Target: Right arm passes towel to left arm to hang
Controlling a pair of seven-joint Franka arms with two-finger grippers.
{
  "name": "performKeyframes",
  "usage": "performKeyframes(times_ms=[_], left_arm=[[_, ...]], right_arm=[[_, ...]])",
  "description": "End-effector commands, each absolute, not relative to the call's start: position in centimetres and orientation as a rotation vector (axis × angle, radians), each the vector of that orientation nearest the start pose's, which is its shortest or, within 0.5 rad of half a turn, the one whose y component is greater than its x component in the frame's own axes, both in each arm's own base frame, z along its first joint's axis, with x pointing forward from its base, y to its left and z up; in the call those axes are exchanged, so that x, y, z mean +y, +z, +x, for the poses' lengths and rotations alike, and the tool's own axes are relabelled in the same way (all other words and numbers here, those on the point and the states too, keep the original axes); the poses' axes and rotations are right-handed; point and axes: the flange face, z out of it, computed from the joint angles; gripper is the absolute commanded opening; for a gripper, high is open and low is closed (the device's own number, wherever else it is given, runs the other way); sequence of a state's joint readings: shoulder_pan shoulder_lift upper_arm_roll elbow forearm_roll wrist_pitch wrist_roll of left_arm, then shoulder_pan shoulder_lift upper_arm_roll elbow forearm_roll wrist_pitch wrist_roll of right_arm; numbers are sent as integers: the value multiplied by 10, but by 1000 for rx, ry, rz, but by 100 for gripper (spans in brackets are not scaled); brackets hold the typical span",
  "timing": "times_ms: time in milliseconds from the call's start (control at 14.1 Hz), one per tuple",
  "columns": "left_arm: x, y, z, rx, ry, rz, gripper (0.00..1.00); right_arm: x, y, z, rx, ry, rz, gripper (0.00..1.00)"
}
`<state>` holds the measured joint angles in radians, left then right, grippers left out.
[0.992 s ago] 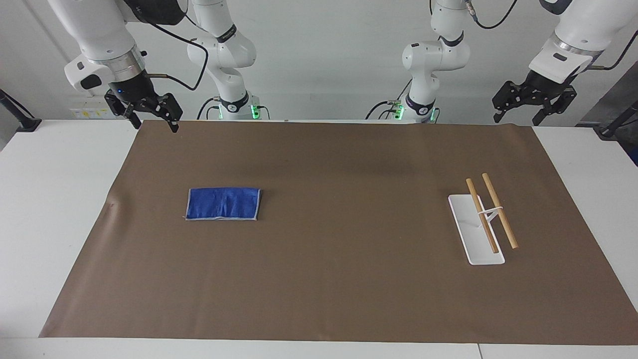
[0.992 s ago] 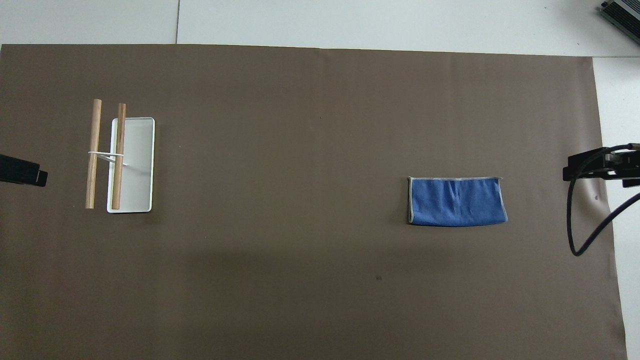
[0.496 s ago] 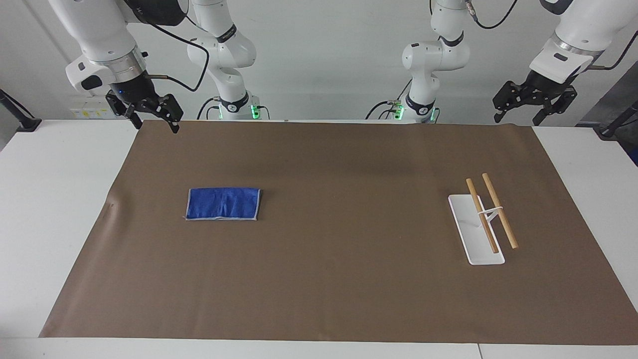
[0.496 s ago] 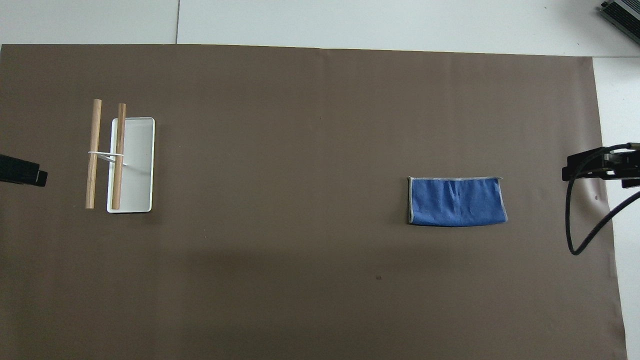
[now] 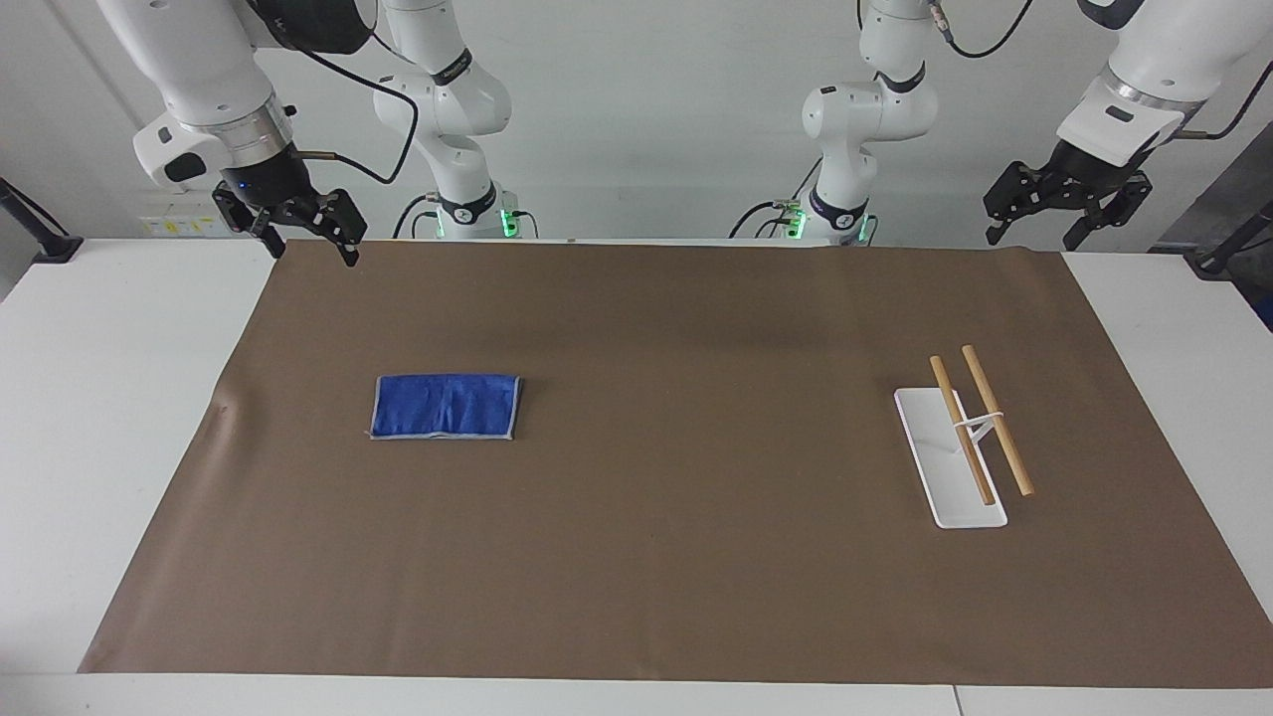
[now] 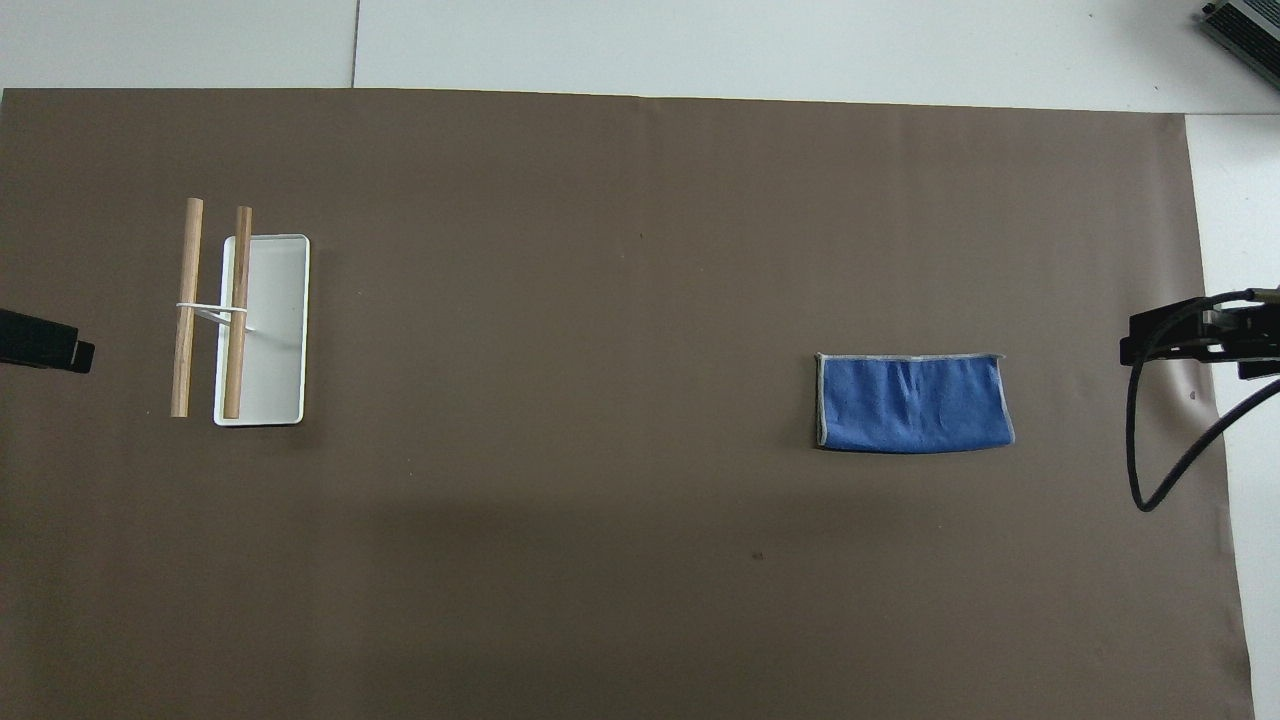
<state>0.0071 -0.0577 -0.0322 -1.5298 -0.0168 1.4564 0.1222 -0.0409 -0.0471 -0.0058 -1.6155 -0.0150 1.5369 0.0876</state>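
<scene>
The blue towel lies flat and folded on the brown mat, toward the right arm's end of the table. My right gripper hangs open and empty in the air over the middle of the mat's edge at the right arm's end, apart from the towel. My left gripper waits open and empty above the table's edge at the left arm's end. Nothing touches the towel.
A hanging rack stands on the mat toward the left arm's end: a white base plate carrying two parallel wooden bars. White table borders the mat.
My right gripper has edged slightly toward the towel's side of the mat. The towel, the rack and the left arm have not moved.
</scene>
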Motion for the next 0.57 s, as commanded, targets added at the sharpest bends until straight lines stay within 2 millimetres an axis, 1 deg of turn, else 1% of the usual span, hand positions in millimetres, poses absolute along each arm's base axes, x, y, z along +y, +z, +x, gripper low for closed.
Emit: performKeyframes(times_ms=[0,142,213,354,425,496], left_arm=[[-13,665,517,241,36,-3132,100],[-12,665,517,238,36,-3133,100],[-12,665,517,238,36,-3133,100],[-13,665,517,241,36,-3132,100],[-12,665,517,238,36,-3133,100],[-12,665,517,238,36,-3133,100]], right_arm=[[-23,624,528,247,13,-3151,100],[-20,622,530,229,-13,-3152,100],[-14,619,529,212,-13,-3151,100],[-3,604,532,182,-33,-3152,100],[-1,596,536,171,-62,-3151,100],[-1,585,539,165,-74,-3152,100]])
